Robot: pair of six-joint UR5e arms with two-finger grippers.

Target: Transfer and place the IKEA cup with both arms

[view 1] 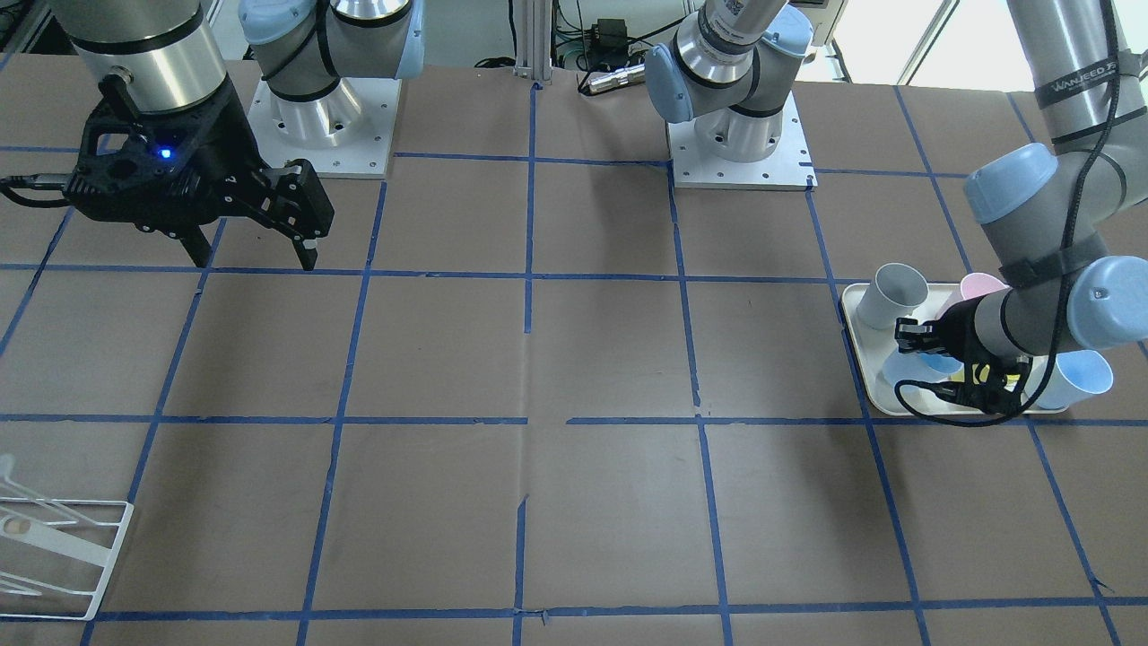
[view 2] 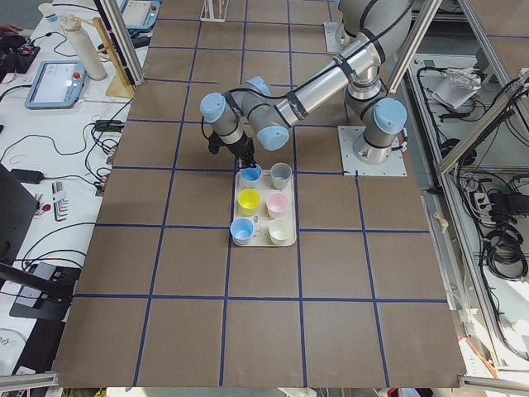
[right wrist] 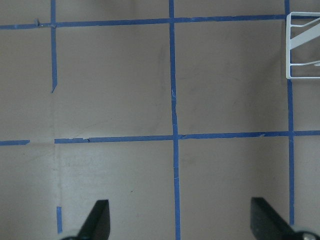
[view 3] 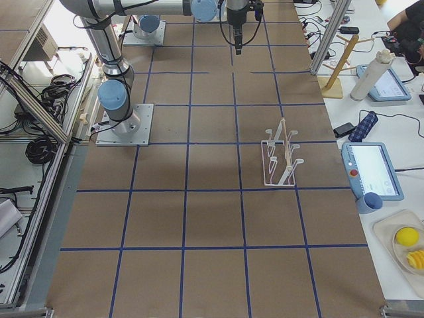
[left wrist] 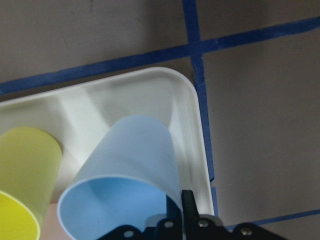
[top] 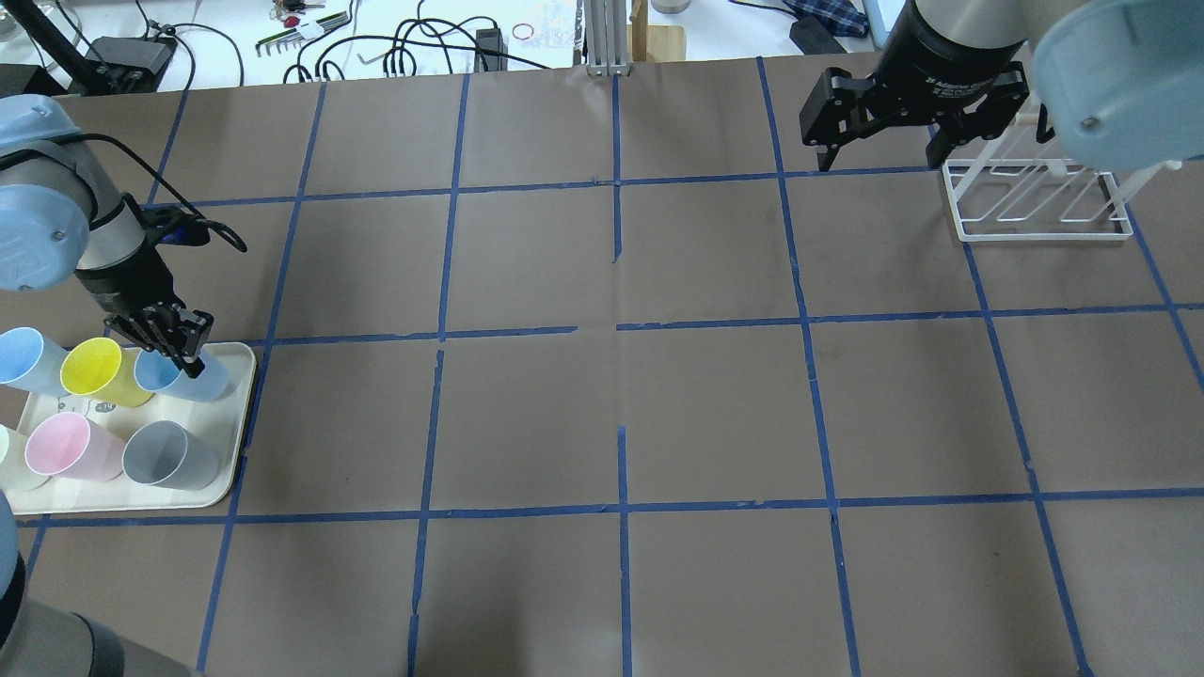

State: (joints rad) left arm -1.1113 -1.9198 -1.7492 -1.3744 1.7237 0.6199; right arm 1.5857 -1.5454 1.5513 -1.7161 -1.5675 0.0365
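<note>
The IKEA cup [top: 202, 381], a pale blue tumbler, stands at the far right corner of the cream tray [top: 240, 414]. My left gripper [top: 188, 362] is down at its rim. In the left wrist view one black finger [left wrist: 188, 202] sits against the outside of the cup's [left wrist: 135, 160] wall, and the other seems to be just inside, so the gripper pinches the wall. The cup still rests on the tray [left wrist: 195, 130]. My right gripper [top: 882, 158] hangs open and empty above the table, beside the white rack [top: 1035, 202].
The tray also holds a second blue cup [top: 23, 357], a yellow cup [top: 99, 371], a pink cup [top: 61, 447], a grey cup [top: 169, 454] and a whitish cup at the view's edge. Blue tape lines grid the brown table.
</note>
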